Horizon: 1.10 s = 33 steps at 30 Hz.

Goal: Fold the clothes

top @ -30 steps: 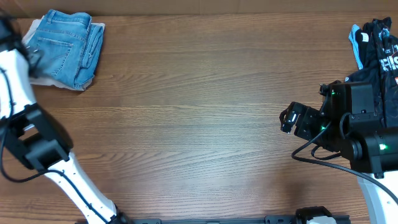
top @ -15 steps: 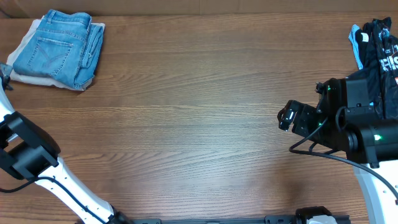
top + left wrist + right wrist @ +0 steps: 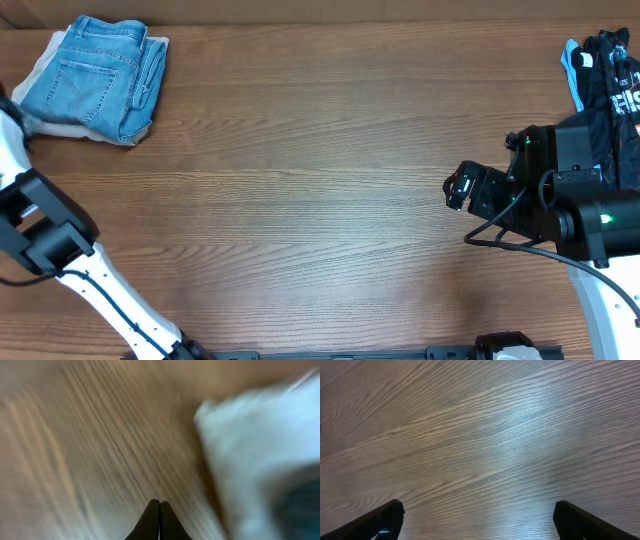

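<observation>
Left wrist view is coming out blurry, so the pale cloth on its right is hard to identify. Left hand (image 3: pixel 159 504) is moving pinched shut on nothing above the desk (image 3: pixel 320 200), near the folded jeans (image 3: pixel 95 75) in the far-left corner. Right hand (image 3: pixel 477 510) is hovering wide open, holding nothing.

Robotics lab tabletop rig, not a home. Wood-grain table (image 3: pixel 300 200) with a white left arm (image 3: pixel 45 235) and black right arm (image 3: pixel 580 215) at its near edge. Loose cable (image 3: pixel 510 246), green status lights, jeans (image 3: pixel 95 75) stacked in a corner.
</observation>
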{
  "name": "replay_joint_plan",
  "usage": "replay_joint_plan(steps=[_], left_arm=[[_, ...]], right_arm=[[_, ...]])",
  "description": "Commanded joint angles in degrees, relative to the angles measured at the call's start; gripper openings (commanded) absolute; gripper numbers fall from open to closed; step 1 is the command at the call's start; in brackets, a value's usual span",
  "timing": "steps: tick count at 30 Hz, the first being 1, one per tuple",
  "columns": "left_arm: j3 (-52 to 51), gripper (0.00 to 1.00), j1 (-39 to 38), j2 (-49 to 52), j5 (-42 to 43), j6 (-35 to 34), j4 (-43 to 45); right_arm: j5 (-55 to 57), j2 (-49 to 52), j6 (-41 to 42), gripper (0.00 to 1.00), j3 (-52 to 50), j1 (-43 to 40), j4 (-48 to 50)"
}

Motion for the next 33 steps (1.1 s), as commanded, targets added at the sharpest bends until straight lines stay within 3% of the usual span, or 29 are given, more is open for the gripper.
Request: replay_joint_plan(steps=[1,15,33], left_arm=[[0.7,0.04,-0.4,2.5,0.2,1.2,-0.2],[0.7,0.04,-3.0,3.0,11.5,-5.0,-0.9],[0.7,0.04,-13.3,3.0,11.6,-18.4,-10.8]], right_arm=[[-0.5,0.0,-0.2,1.00,1.4,-0.3,0.3],[-0.5,0.0,0.0,1.00,1.4,-0.3,0.9],[-0.5,0.0,-0.2,1.00,1.4,-0.3,0.9]])
